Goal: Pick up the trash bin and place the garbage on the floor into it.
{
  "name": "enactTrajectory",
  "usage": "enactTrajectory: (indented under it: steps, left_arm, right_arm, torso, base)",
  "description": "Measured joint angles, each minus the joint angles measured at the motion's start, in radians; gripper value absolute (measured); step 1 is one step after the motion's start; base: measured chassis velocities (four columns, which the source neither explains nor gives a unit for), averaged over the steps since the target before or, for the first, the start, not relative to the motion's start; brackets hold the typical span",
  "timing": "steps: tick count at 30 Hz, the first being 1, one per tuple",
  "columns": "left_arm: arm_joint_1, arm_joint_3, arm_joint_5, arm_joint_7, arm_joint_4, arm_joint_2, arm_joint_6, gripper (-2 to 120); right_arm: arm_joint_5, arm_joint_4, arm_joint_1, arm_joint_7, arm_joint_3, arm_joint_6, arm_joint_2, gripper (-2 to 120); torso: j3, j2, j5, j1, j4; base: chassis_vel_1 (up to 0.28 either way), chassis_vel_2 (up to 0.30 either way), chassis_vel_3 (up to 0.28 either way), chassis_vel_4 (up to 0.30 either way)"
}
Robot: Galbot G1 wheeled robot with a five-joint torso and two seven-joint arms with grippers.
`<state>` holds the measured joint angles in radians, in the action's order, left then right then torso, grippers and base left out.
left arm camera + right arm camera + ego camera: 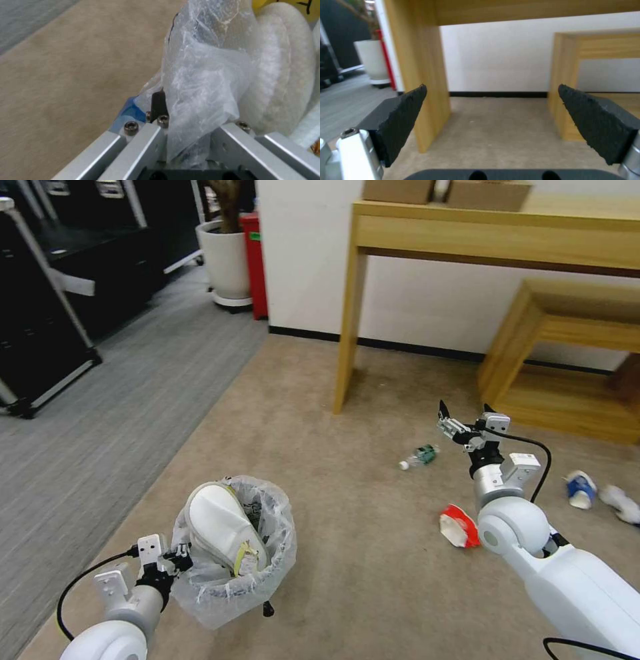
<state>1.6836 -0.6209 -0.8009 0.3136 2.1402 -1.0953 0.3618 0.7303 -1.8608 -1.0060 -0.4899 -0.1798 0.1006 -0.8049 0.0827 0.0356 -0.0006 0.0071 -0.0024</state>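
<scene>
The trash bin (263, 553), lined with a crinkled clear bag, sits at the lower left of the head view, one thin black foot (268, 610) showing under it. A large white padded item (223, 527) lies inside. My left gripper (175, 561) is shut on the bin's near rim; the left wrist view shows the bag (206, 82) pinched beside a black finger (158, 102). My right gripper (465, 421) hangs open above the beige floor (347, 527), just right of a green-labelled bottle (420, 455). Its two pads (400, 120) stand wide apart with nothing between them. More garbage lies nearby: a red wrapper (459, 527), a blue-white cup (580, 490) and a crumpled tissue (620, 503).
A wooden table (493, 233) stands against the wall, its leg (348, 333) just beyond the bottle. A low wooden shelf (567, 353) sits to its right. Grey ribbed carpet (100, 433), a black rack (40, 313) and a white planter (227, 260) are at the left.
</scene>
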Motion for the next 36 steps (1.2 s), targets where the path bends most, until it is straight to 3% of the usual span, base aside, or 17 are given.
enactTrajectory:
  steps: [18,24,36]
  left_arm:
    - [-0.001,-0.002,-0.004,0.003,-0.005,0.004,-0.007,1]
    - [-0.007,-0.004,-0.015,0.014,-0.01,0.005,-0.007,1]
    - [-0.001,-0.014,-0.024,0.024,-0.006,0.003,-0.007,1]
  right_arm:
    - [-0.029,0.013,0.011,0.019,0.037,0.036,-0.021,100]
    - [-0.029,0.014,0.015,0.025,0.04,0.042,-0.025,100]
    - [-0.027,0.016,0.014,0.046,0.046,0.047,-0.033,100]
  torso:
    - [0.0,0.0,0.0,0.0,-0.0005]
    - [0.0,0.0,0.0,0.0,0.0004]
    - [0.0,0.0,0.0,0.0,0.0001]
  base:
    - [-0.117,-0.114,-0.11,-0.11]
    - [-0.007,-0.014,-0.017,-0.008]
    - [0.0,0.0,0.0,0.0]
